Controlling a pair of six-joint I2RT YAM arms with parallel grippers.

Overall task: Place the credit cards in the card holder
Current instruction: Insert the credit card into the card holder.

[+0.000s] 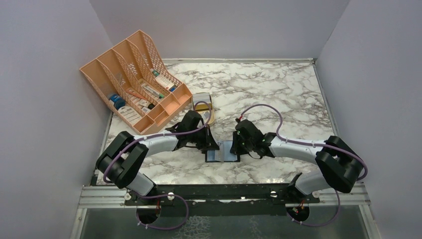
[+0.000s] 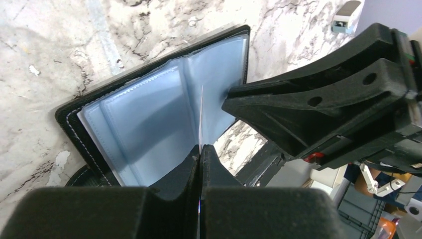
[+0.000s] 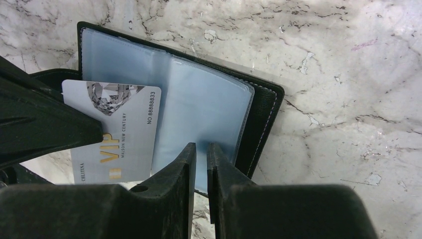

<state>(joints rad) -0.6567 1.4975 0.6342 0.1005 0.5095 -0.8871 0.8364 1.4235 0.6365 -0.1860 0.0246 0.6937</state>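
Marble table [image 1: 278, 94]; left gripper [image 2: 200, 149] pinches card [image 3: 124, 129]. Right gripper [image 3: 198, 149] nips holder [image 3: 266, 107] sleeve [image 3: 209, 99], fingers nearly together. Risk: a tilted card misses the slot and buckles the sleeve.

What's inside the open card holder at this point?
The card holder shows clear blue-grey sleeves, seemingly empty. A pale grey VIP card, pinched by the left gripper, lies over one page. That page beneath it is hidden, so I can't tell if it has entered a slot.

A lab test booth: plain walls [image 1: 219, 25] enclose a marble-print tabletop [image 1: 278, 89].
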